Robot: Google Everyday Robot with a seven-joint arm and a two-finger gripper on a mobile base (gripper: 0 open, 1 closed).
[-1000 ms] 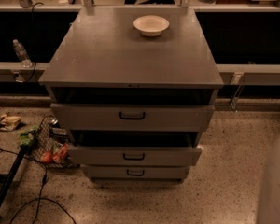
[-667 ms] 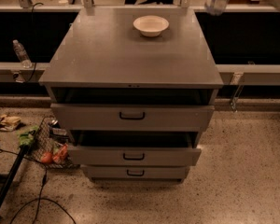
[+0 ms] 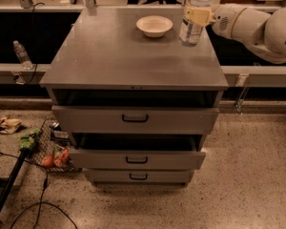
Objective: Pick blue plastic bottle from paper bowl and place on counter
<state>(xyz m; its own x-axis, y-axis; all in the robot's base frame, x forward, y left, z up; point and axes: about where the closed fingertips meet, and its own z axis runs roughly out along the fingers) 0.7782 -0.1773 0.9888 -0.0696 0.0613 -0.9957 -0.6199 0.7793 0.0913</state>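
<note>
Clutter lies on the speckled floor at the far left: a crumpled wrapper, a black pole slanting down to the bottom corner, loose cable, and a mesh bag of green and orange items lying against the foot of the cabinet. Above that, on the dark ledge to the left of the cabinet, a small clear bottle stands alone.

Next comes the counter, a flat grey top seen from the front and slightly above. Beneath it the three drawers are stepped: the top drawer sits a little way out, the middle drawer is pulled out with a dark gap above it, and the bottom drawer sits lowest and narrowest.

Toward the back of the top, a little right of centre, the paper bowl sits upright with nothing in it.

Just right of the bowl and apart from it, the blue plastic bottle stands upright near the rear right corner, out of the bowl, its base at the counter surface; I cannot tell whether it rests there or hangs just above. The gripper is pinching the bottle around its label, a pale finger lying across the front.

Behind it the white arm reaches in from the right edge, level with the bottle's middle.
</note>
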